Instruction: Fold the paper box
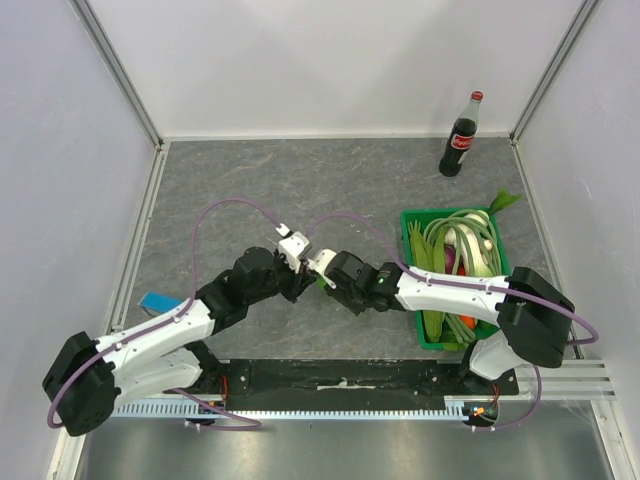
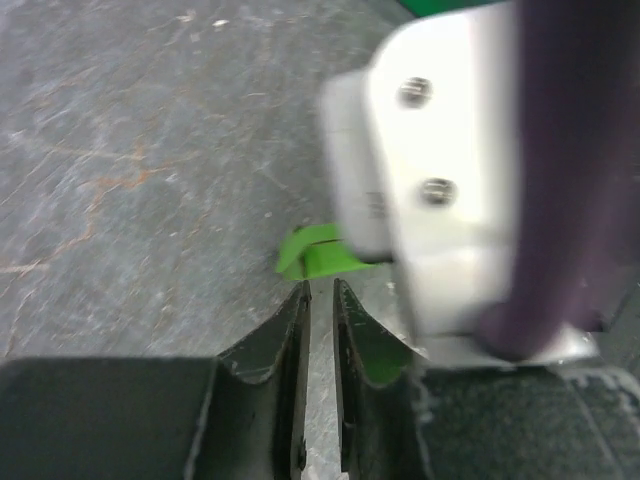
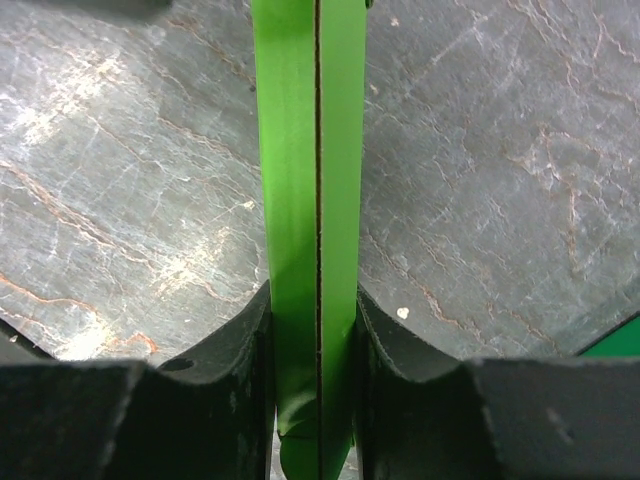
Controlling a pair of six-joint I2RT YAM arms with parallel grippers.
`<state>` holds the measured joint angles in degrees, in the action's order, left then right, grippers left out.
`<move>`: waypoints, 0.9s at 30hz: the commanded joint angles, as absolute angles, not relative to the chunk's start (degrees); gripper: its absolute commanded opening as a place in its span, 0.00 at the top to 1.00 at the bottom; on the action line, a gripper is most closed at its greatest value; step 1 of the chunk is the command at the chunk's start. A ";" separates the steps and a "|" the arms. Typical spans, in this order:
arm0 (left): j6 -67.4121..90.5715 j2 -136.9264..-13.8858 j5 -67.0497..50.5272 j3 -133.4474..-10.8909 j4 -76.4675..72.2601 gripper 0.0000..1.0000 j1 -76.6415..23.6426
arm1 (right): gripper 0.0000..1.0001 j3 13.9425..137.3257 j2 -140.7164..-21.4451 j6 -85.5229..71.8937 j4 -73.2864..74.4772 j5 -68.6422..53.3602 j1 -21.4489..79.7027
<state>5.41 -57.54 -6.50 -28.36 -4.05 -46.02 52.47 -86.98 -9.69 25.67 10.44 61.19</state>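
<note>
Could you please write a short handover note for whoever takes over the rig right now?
Right gripper: shut on the paper box, card seen edge-on.
Left gripper: barely open, empty, just short of the box.
Box: held over the middle of the table, between the two grippers.
Done: card picked up; it has some depth between the fingers.
Left: fold it into a box shape.

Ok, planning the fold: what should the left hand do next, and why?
Probably open the left hand wider and ease it forward onto the paper box just past its tips: it stands barely open and empty, while the right hand clamps the box by its sides.
</note>
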 commanded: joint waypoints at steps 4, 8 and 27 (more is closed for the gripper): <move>15.37 -48.61 -2.46 -22.59 -8.95 0.66 -40.70 | 0.83 50.62 -85.69 -4.66 22.59 2.21 59.77; 15.65 -47.90 -5.53 -21.70 -11.87 0.57 -39.55 | 0.84 50.71 -85.52 -4.39 22.50 0.09 58.80; -2.81 -59.51 -17.84 -31.38 -3.08 0.62 -39.20 | 0.84 50.54 -84.46 -4.57 22.50 0.17 58.27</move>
